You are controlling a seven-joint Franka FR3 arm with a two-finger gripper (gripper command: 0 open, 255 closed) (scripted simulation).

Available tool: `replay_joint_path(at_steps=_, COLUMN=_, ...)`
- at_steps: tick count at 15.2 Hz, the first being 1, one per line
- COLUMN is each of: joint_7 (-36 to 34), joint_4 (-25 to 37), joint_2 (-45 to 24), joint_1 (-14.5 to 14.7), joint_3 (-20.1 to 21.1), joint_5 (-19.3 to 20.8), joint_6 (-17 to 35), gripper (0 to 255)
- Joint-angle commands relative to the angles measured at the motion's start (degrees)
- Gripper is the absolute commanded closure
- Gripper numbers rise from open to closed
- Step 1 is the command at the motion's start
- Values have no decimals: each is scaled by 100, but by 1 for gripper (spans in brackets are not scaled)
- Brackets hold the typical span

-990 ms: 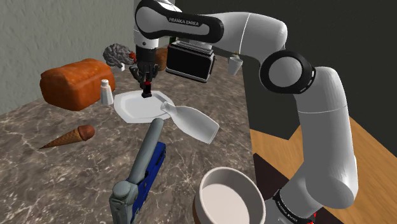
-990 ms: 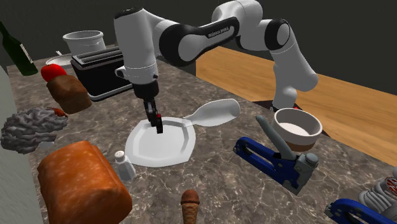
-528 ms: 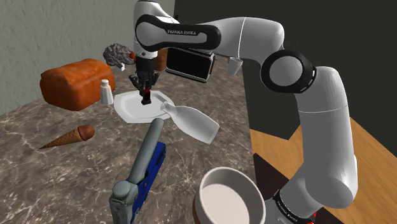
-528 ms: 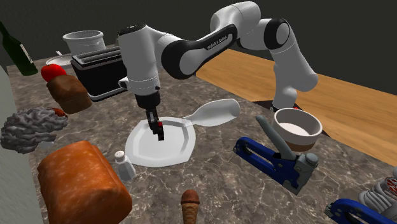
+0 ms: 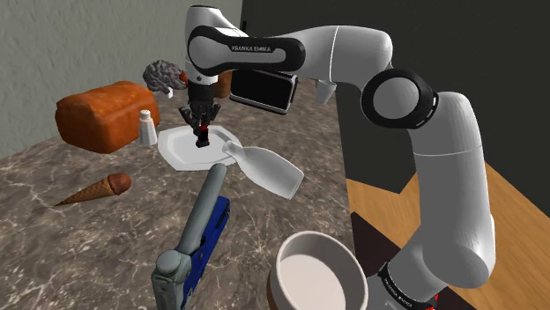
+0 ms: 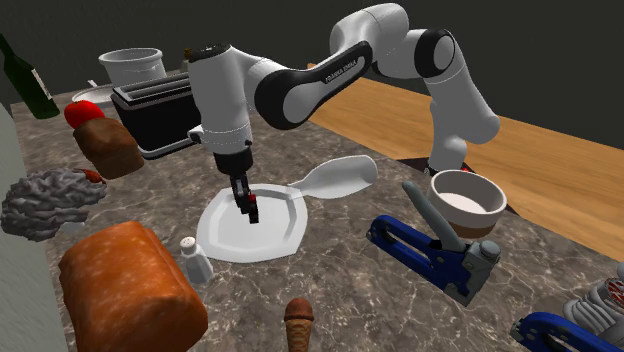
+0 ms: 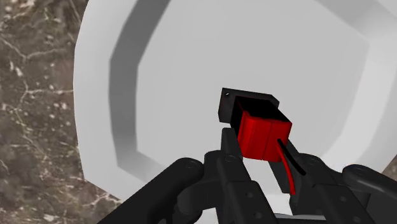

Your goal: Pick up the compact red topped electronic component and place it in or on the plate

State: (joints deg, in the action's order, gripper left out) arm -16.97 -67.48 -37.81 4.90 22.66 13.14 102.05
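Over the middle of the plate (image 5: pixel 176 151), the claw (image 5: pixel 202 132) points straight down and pinches the small component (image 5: pixel 202 137) between its two black fingers. In the wrist view the claw (image 7: pixel 261 151) has a finger on either side of the component (image 7: pixel 257 130). It is a red block with a black base at its far end and a thin red wire running back along one finger. Behind it lies the plate's (image 7: pixel 159 63) pale flat floor, ringed by its angular rim. In the second exterior view the claw (image 6: pixel 250 208) hangs low over the plate (image 6: pixel 275 242), and the red of the component (image 6: pixel 251 196) shows between the fingers. Whether the black base touches the plate or hangs just above it, I cannot tell.

Judging from this, the pickup and the carry are both done: the component is inside the plate's rim, not over the counter (image 5: pixel 70 238). What is left is the last bit. That means settling it onto the plate if it isn't down, spreading the fingers, and lifting clear without dragging the piece along.

Around the plate, a white scoop (image 5: pixel 269 172) meets its rim on the side toward the stand. A white shaker (image 5: pixel 147 128) stands just beside the other edge, with a brown loaf (image 5: pixel 101 114) beyond it. A blue stapler (image 5: pixel 189 251) lies nearer the camera, well apart, and a black toaster (image 5: pixel 263 88) sits behind the arm.
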Motion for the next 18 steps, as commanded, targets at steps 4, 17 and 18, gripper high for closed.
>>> replay_joint_path(at_steps=4, joint_7=0, joint_4=-1, joint_2=1, joint_1=0, joint_3=0, joint_5=0, joint_6=1, gripper=0)
replay_joint_path(at_steps=17, joint_7=60, joint_4=860, joint_2=-65, joint_1=131, joint_3=4, joint_5=-5, joint_6=-774, gripper=0)
replay_joint_path(at_steps=18, joint_7=60, joint_4=860, joint_2=-65, joint_1=131, joint_3=4, joint_5=-5, joint_6=-774, gripper=0)
